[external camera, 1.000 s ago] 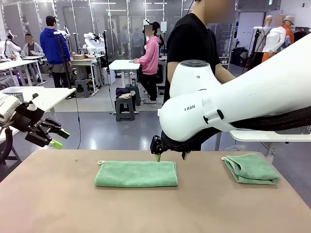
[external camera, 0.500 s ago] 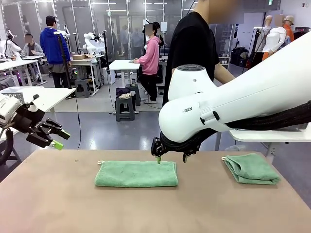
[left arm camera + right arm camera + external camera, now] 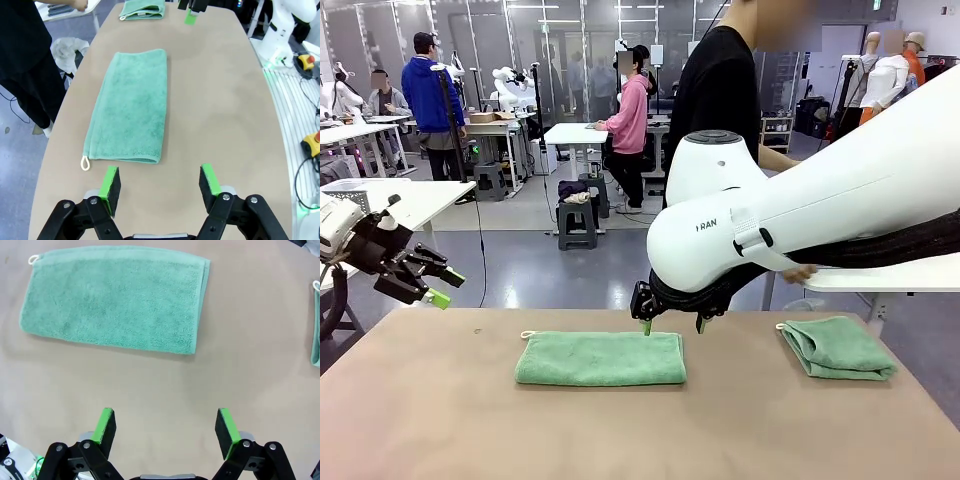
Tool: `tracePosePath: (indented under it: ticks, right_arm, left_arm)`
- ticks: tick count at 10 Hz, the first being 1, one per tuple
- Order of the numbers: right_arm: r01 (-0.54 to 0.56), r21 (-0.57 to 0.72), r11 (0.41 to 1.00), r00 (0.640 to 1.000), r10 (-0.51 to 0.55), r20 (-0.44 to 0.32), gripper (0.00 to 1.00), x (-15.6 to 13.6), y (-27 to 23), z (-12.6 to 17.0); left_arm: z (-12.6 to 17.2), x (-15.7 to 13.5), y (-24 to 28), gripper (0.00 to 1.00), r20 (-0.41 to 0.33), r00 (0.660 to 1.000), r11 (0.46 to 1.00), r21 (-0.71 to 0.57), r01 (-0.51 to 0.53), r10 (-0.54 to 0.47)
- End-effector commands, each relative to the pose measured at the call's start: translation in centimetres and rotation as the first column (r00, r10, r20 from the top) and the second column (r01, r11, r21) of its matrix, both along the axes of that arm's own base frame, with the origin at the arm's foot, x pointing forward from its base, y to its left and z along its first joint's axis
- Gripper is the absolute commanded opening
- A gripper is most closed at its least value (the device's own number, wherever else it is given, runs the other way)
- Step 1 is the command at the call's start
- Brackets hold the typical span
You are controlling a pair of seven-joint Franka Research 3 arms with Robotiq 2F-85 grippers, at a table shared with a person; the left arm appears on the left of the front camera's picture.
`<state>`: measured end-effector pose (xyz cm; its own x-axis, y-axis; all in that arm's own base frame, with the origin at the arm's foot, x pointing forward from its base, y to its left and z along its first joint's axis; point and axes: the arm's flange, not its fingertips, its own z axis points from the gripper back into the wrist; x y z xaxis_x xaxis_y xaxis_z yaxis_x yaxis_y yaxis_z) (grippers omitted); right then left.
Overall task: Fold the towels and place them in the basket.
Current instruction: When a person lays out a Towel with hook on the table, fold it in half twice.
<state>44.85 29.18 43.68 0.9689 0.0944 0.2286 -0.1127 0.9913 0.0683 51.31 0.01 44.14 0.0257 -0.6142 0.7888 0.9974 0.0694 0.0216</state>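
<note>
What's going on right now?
Both claws open, empty: left, right. Long towel flat mid-table, second towel folded at right. Nothing in the way.

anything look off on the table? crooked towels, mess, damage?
Nothing stands out. The middle towel lies flat, folded lengthwise, edges even. The second towel sits folded near the right end, slightly angled, one corner a bit rumpled. The table shows no spills or damage.

Mint-green towel point(image 3: 601, 359) folded lengthwise, flat at table centre, white loop at its left corner. Second towel point(image 3: 838, 348) folded smaller, far right.
</note>
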Motion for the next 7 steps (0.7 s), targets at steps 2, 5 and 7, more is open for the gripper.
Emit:
tracePosePath:
  ticks: [2, 5, 7]
  right_arm:
    - [0.087, -0.035, 0.996, 0.996, -0.086, 0.039, 1.0, 3.2, 0.2, -2.2]
    - [0.126, -0.028, 0.992, 0.992, -0.126, 0.031, 1.0, 6.0, 0.3, -5.6]
    - [0.155, -0.029, 0.987, 0.988, -0.155, 0.019, 1.0, 7.8, 0.4, -7.8]
  left_arm:
    - [0.1, 0.0, 0.1, 0.8, 0.002, 1.0, 1.0, 0.004, 0.002, -0.002]
    - [0.1, 0.0, 0.1, 0.8, 0.002, 1.0, 1.0, 0.004, 0.002, -0.002]
    - [0.1, 0.0, 0.1, 0.8, 0.002, 1.0, 1.0, 0.004, 0.002, -0.002]
